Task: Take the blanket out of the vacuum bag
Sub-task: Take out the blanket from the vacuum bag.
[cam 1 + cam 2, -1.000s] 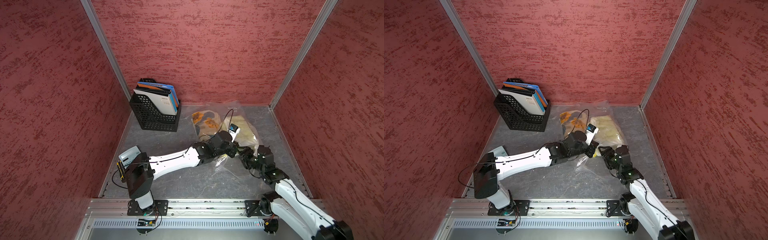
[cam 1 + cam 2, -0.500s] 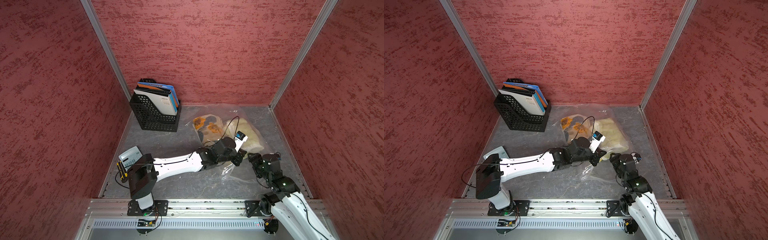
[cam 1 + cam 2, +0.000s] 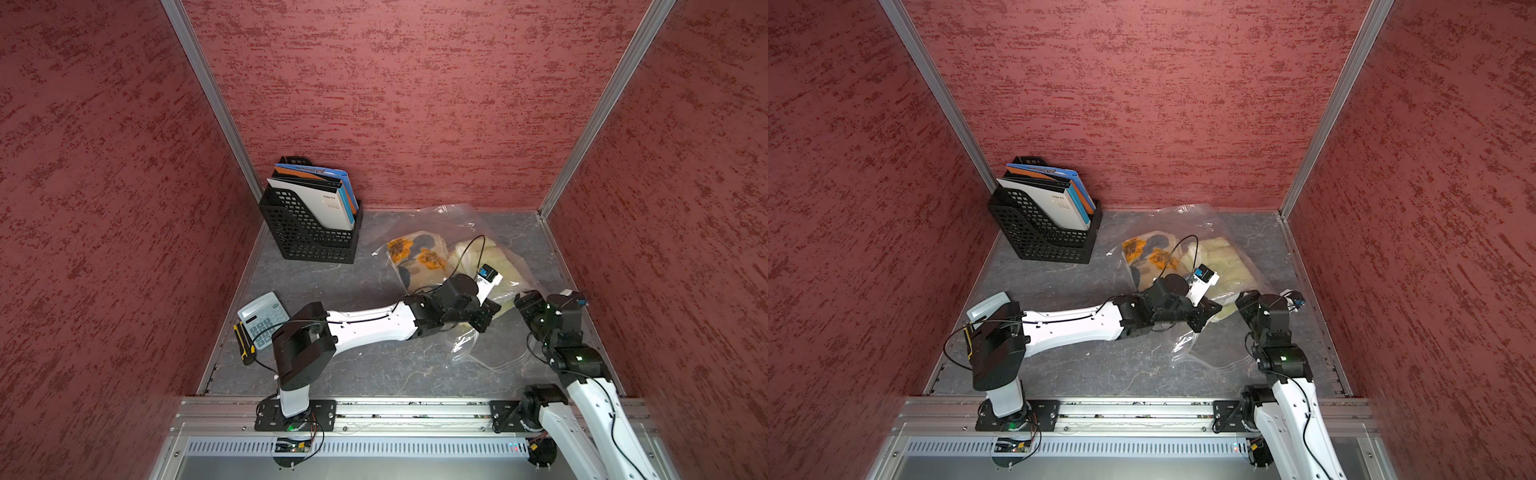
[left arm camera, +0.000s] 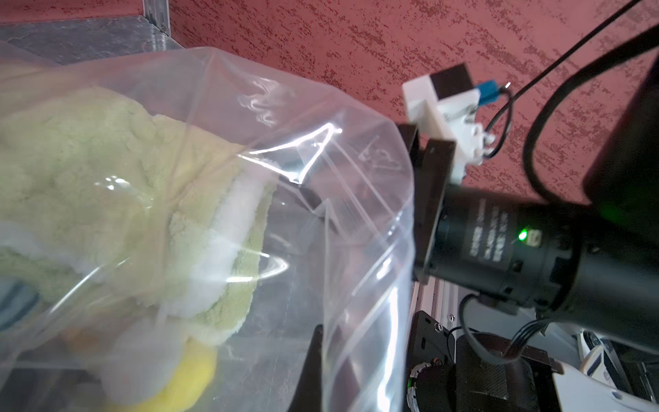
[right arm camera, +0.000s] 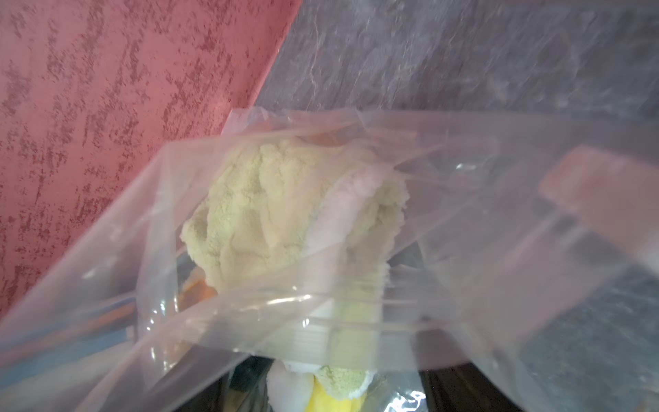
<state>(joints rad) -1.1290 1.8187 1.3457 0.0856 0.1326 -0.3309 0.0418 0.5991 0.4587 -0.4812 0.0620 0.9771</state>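
The vacuum bag is clear, crinkly plastic lying at the back right of the floor. Inside it is the blanket, pale green fleece with an orange-flowered part. My left gripper is shut on the bag's near edge and holds the film up over the blanket; its jaws pinch the plastic. My right gripper stands open at the bag's right side. In the right wrist view its jaws flank a white, yellow and green end of the blanket under the zip strip.
A black mesh file rack with folders stands at the back left. A grey calculator and a yellow-black tool lie by the left wall. Red walls close three sides, and the right wall is close to my right arm.
My right arm has drawn back to the right, away from the left gripper. My left gripper has carried the bag's edge rightward, still shut on it.
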